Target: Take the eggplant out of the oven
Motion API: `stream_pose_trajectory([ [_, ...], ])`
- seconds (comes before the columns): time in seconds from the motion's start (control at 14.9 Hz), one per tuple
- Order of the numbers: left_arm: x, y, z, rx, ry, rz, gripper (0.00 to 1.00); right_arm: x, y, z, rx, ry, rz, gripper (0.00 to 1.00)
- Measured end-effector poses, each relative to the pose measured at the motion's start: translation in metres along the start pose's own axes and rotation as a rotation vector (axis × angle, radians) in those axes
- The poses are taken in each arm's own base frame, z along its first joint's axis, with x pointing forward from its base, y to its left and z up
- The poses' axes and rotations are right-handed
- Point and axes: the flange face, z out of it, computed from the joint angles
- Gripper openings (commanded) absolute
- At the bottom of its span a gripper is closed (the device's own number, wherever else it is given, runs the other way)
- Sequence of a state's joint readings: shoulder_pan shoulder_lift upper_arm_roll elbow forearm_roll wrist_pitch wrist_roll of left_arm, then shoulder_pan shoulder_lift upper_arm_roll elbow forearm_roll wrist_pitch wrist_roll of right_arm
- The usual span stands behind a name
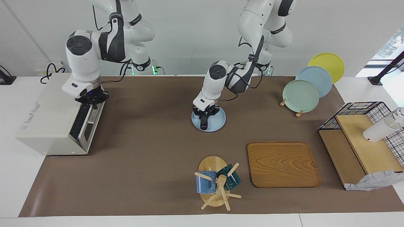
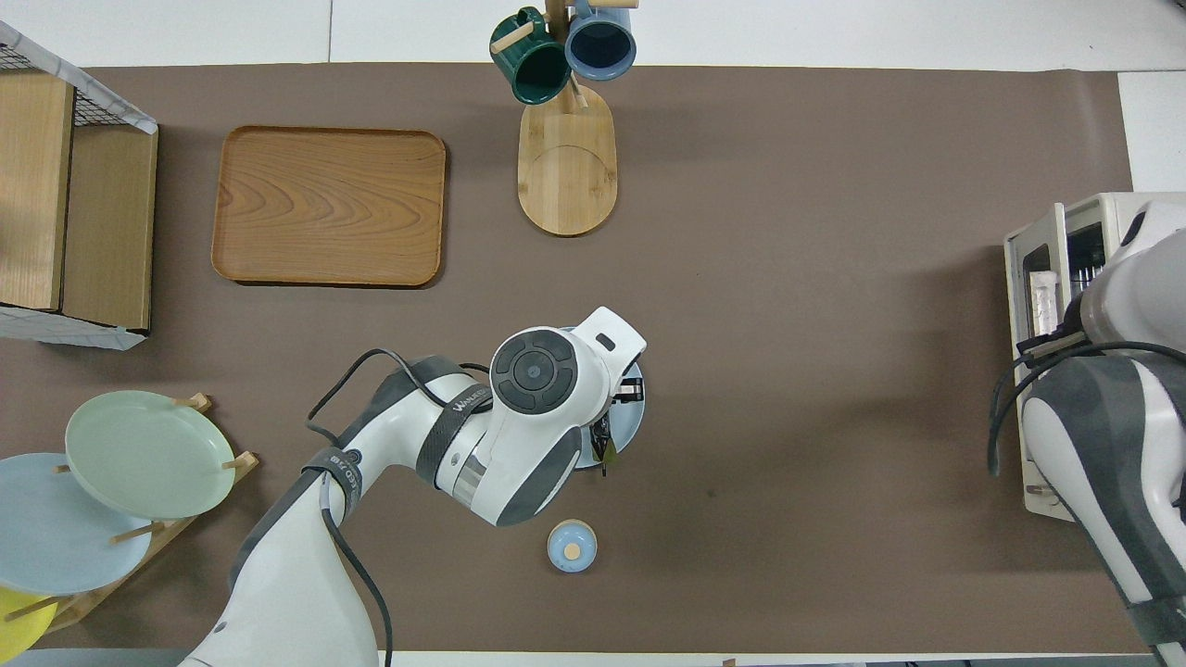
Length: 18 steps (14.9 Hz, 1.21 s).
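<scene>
The dark eggplant (image 1: 204, 122) lies with its end on a light blue plate (image 1: 220, 121) in the middle of the table. My left gripper (image 1: 205, 113) is over the plate and closing on the eggplant. In the overhead view the arm hides most of it; only its green tip (image 2: 607, 452) and the plate's rim (image 2: 635, 419) show. The off-white oven (image 1: 50, 116) stands at the right arm's end of the table, also in the overhead view (image 2: 1040, 269). My right gripper (image 1: 91, 100) is at the top edge of its dark glass door (image 1: 82, 121), which stands about upright.
A small blue round lid (image 2: 572, 546) lies nearer to the robots than the plate. A wooden mug tree (image 1: 216, 184) and wooden tray (image 1: 282, 164) are farther out. A rack of plates (image 1: 301, 96) and a wire-and-wood shelf (image 1: 359, 142) stand at the left arm's end.
</scene>
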State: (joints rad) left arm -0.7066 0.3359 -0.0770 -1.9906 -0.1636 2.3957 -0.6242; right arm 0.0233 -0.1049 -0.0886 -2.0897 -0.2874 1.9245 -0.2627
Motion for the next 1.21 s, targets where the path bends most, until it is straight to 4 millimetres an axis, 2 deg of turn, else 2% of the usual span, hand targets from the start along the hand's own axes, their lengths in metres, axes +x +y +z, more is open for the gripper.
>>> stream_pose_trajectory([
  [0.34,0.006,-0.006,-0.003,0.008,-0.007,-0.007,0.0,-0.027,0.02,-0.049,0.102,0.034,0.007,0.0],
  [0.47,0.017,-0.02,-0.015,0.013,-0.011,-0.011,0.0,-0.022,0.011,-0.059,0.134,0.063,0.006,0.0],
  [0.6,0.033,-0.041,-0.039,0.013,-0.011,-0.033,0.0,-0.007,-0.012,-0.061,0.15,0.101,0.048,0.0],
  [0.74,0.054,-0.072,-0.066,0.015,-0.015,-0.043,0.0,0.007,-0.039,-0.049,0.151,0.108,0.106,0.0],
  [0.87,0.083,-0.114,-0.092,0.011,-0.012,-0.048,0.0,0.011,-0.048,-0.027,0.156,0.086,0.135,0.0],
  [1.01,0.11,-0.161,-0.108,0.005,0.006,-0.053,0.0,0.006,-0.032,-0.008,0.163,0.065,0.171,0.0],
  [1.21,0.137,-0.225,-0.119,0.0,0.029,-0.043,0.0,-0.008,-0.005,0.009,0.173,0.043,0.192,0.0],
])
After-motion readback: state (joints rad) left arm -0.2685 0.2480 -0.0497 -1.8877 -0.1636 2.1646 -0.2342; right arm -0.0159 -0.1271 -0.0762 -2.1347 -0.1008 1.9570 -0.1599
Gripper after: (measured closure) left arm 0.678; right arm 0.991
